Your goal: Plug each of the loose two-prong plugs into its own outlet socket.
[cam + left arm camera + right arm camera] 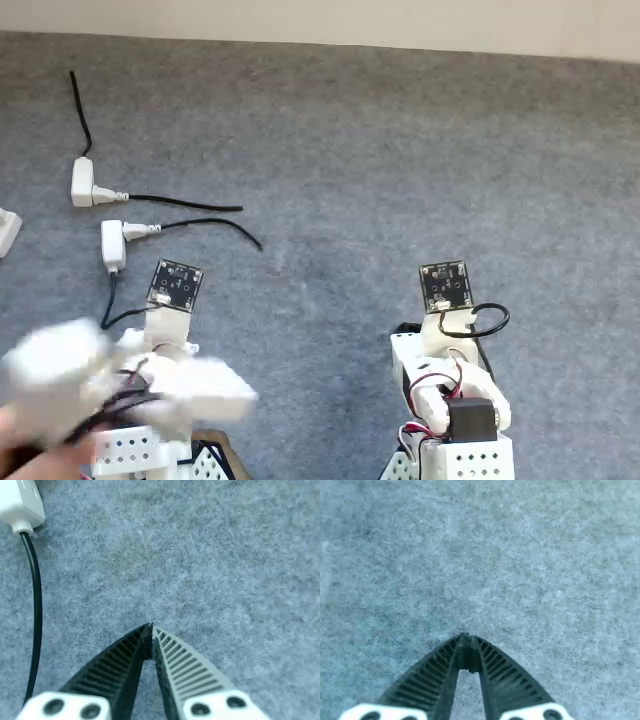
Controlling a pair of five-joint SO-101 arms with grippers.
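Note:
Two white plug bodies with black cords lie on the grey carpet at the far left: one point(84, 183) farther back, one point(112, 243) nearer. The nearer one point(19, 502) appears in the left wrist view, its black cord point(35, 605) running back alongside my left gripper. My left gripper point(151, 627) is shut and holds nothing, its tips close over bare carpet a little to the side of that cord. The left arm point(173, 300) stands just right of the nearer plug. My right gripper point(466, 638) is shut and empty over bare carpet, and its arm point(447, 300) stands at the front right.
A white object point(5, 232) is cut off by the left edge beside the plugs. A blurred white shape point(70, 365) covers the left arm's base at the front left. Grey carpet point(400, 150) stretches across the middle and back.

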